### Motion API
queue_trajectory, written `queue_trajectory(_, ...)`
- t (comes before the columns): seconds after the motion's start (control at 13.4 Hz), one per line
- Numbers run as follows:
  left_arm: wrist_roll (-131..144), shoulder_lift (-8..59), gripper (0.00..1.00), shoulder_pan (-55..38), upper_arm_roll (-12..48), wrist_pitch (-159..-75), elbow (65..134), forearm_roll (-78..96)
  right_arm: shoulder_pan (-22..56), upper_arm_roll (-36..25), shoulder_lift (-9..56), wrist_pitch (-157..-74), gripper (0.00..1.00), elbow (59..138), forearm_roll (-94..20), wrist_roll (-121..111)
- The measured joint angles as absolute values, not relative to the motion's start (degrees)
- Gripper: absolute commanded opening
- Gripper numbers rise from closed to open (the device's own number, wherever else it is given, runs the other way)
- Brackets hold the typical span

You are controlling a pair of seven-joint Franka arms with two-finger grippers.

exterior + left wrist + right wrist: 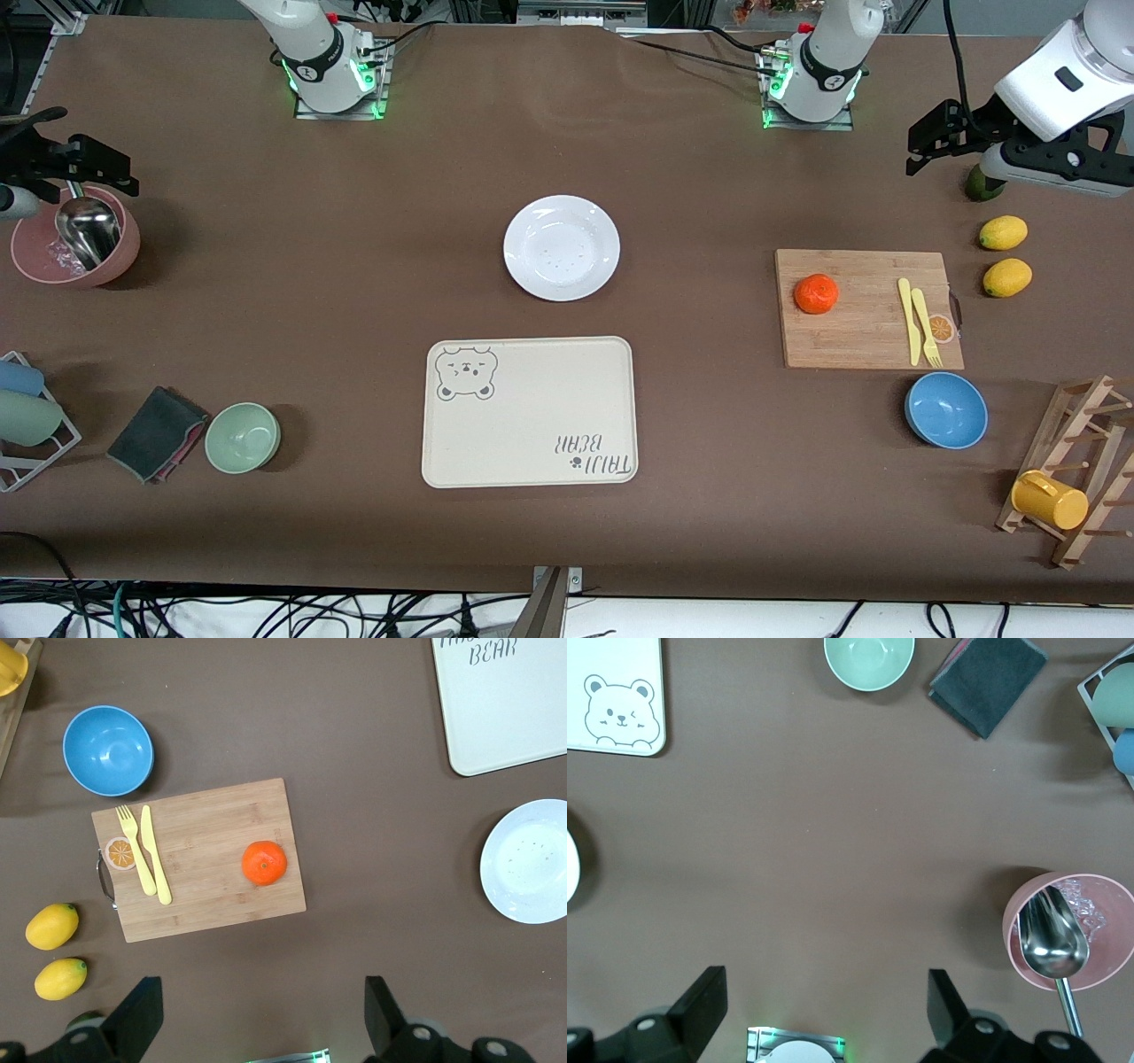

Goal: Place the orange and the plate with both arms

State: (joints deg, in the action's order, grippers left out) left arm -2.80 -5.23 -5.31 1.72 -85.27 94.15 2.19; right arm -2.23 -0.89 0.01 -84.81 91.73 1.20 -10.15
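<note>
Both arms are held raised at the desk's ends. The left pincer (pixel 257 1019) and right pincer (pixel 824 1014) are spread wide, empty. The small round red-orange orange (pixel 816 293) is untouched, as is the glossy white plate (pixel 562 247).

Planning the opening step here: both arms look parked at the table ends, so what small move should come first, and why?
Probably bring the open left gripper down over the small red-orange orange on the bamboo cutting board. It is empty and the orange sits free. The open right gripper waits near the pink bowl, away from the white round plate.
</note>
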Motion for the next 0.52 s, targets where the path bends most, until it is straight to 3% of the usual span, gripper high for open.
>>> queue_trajectory(0.52,-2.8,-5.0,1.00,-4.5,1.1,-85.2,94.2,2.2,-2.2,-0.9,0.0,-84.8,1.00,91.7,1.2,-10.1)
